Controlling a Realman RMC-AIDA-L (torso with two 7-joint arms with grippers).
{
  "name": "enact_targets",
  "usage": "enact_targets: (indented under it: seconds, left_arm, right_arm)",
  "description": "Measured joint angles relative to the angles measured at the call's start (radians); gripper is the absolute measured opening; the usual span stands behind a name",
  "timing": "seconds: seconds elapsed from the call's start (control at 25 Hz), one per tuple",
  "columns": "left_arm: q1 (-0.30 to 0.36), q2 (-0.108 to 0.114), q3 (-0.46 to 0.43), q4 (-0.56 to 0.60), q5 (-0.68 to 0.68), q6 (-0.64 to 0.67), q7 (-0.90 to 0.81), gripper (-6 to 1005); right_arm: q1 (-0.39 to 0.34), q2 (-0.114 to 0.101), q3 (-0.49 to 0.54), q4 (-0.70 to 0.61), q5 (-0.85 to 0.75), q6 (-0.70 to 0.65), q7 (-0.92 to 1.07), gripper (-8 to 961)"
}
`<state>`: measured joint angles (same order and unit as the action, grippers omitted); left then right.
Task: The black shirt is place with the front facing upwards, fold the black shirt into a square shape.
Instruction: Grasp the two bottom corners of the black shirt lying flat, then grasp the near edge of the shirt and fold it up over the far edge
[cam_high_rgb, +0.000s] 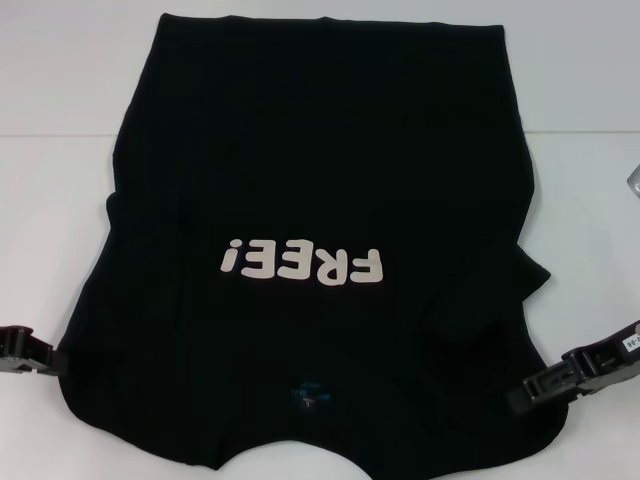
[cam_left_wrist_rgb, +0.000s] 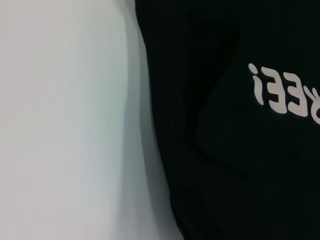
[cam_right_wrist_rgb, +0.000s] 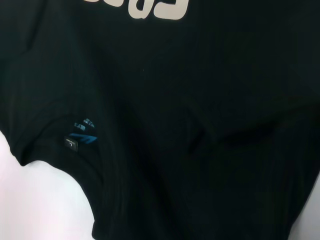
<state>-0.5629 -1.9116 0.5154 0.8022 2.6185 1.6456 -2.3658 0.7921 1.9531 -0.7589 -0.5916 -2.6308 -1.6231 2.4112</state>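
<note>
Left gripper (cam_high_rgb: 35, 352) sits low at the shirt's left edge in the head view, right gripper (cam_high_rgb: 560, 382) low at the opposite edge; whether either pair of jaws is apart or together, I cannot tell. Between them the black shirt (cam_high_rgb: 320, 180) lies spread on the white table (cam_high_rgb: 60, 180), lettering (cam_high_rgb: 303, 264) facing up, collar nearest the robot. Over to the left wrist view: the shirt (cam_left_wrist_rgb: 235, 165) meets bare table (cam_left_wrist_rgb: 65, 120). Right wrist view now: the shirt (cam_right_wrist_rgb: 200, 125) fills it, blue neck label (cam_right_wrist_rgb: 80, 137) showing by the collar.
</note>
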Motion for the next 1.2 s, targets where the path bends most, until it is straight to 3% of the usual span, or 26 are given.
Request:
enact_targets:
  seconds: [0.36, 0.8, 1.2]
  left_arm:
    - [0.0, 0.0, 0.0, -0.001, 0.0, -0.001, 0.002, 55]
    - [0.0, -0.001, 0.0, -0.001, 0.0, -0.001, 0.008, 57]
    - [0.001, 0.0, 0.0, -0.002, -0.01, 0.0, 0.011, 59]
  right_arm:
    - [0.003, 0.014, -0.05, -0.028, -0.002, 0.004, -0.012, 879]
    - [0.011, 0.017, -0.074, -0.029, -0.008, 0.009, 0.001, 676]
    - [0.013, 0.015, -0.077, -0.03, -0.008, 0.015, 0.002, 227]
